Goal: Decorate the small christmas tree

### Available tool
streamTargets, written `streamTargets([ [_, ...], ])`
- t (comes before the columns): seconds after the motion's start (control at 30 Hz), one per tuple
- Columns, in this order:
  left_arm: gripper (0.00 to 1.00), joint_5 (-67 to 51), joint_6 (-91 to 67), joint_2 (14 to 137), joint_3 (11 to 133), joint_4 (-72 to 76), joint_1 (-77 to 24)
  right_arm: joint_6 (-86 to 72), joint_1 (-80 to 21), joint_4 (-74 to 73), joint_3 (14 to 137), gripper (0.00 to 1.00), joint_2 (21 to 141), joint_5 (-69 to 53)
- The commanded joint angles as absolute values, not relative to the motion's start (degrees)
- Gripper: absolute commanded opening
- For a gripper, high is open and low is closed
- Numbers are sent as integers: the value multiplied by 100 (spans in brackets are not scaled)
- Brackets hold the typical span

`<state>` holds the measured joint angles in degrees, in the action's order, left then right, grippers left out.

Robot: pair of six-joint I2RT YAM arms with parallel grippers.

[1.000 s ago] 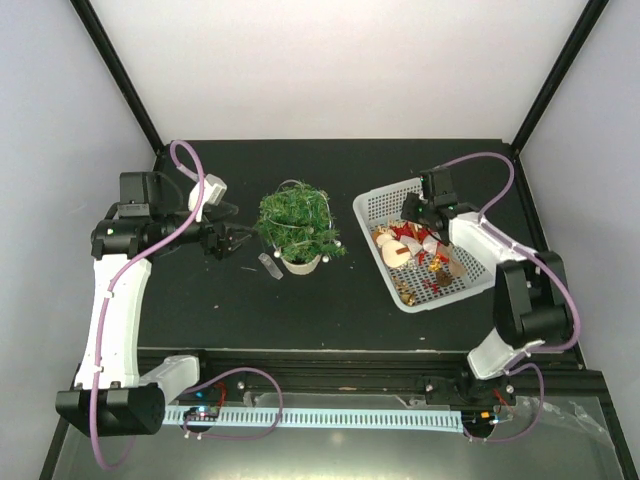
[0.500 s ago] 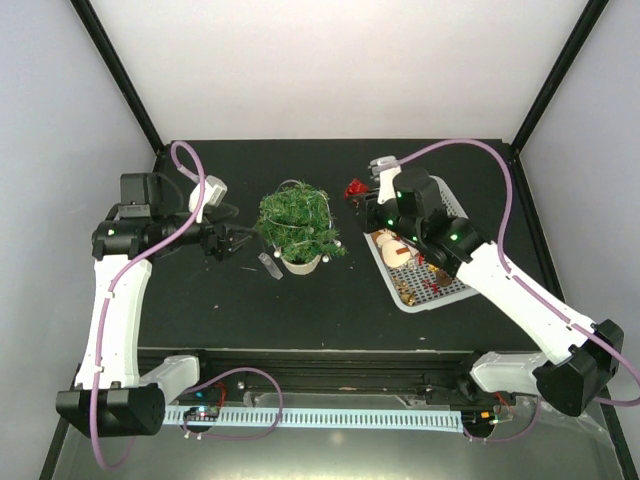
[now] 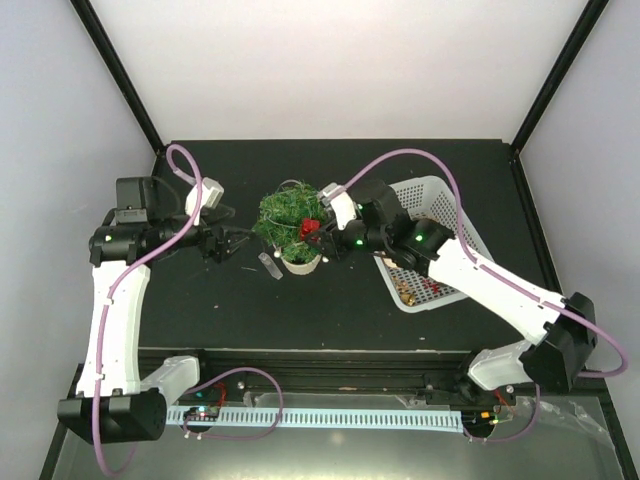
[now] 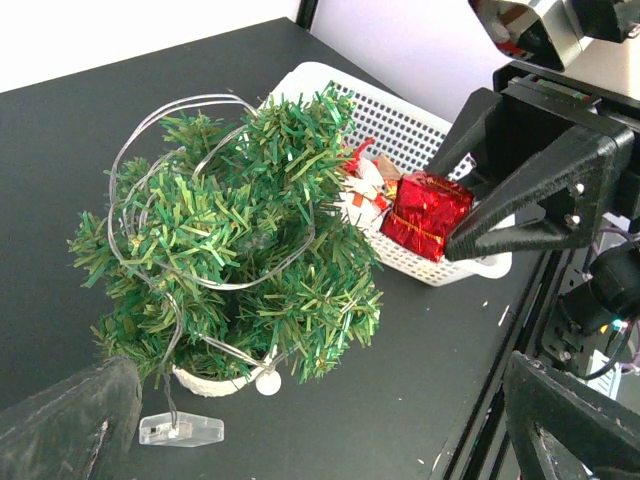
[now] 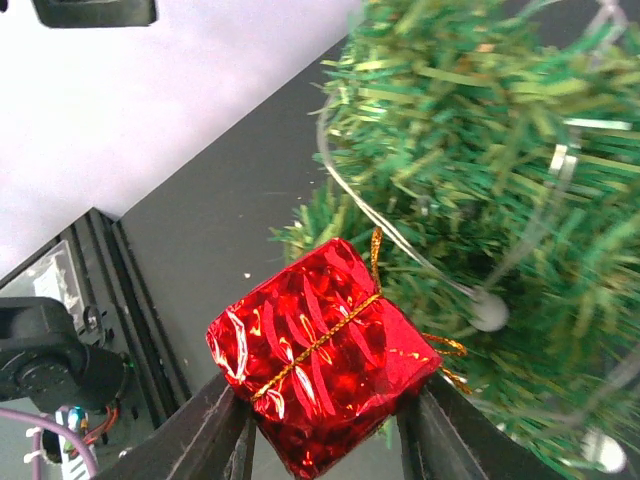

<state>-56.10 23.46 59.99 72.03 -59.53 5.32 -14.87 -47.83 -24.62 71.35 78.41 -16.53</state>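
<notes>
The small christmas tree [image 3: 292, 222] stands upright in its whitish pot [image 4: 215, 380] near the middle of the black table [image 3: 330, 310]. We see a thin silver wire [image 4: 150, 130] looped through its green branches. A clear plastic clip [image 3: 268, 266] lies flat on the table just beside the pot.

Close at the tree's right side, the right claw [image 3: 312, 230] is clamped on a shiny red gift box [image 5: 325, 365] tied with gold thread, one finger pressed to each side of it. We cannot tell whether the box touches the branches.

Further right sits a white perforated basket [image 3: 440, 185] with ornaments [image 3: 415, 290] inside.

On the tree's left, the left claw [image 3: 240, 240] points toward the tree, its fingers spread wide apart. It holds nothing and sits near the foliage without touching it.
</notes>
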Motion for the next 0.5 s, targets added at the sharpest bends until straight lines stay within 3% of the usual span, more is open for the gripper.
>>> streamTargets([
  [0.0, 99, -5632, 2320, 5873, 7135, -5830, 595, -1220, -4942, -2489, 7517, 40, 8075, -1945],
  [0.47, 99, -5643, 2320, 5824, 7056, -5810, 609, -987, -4992, -2844, 8505, 39, 9126, -1647],
])
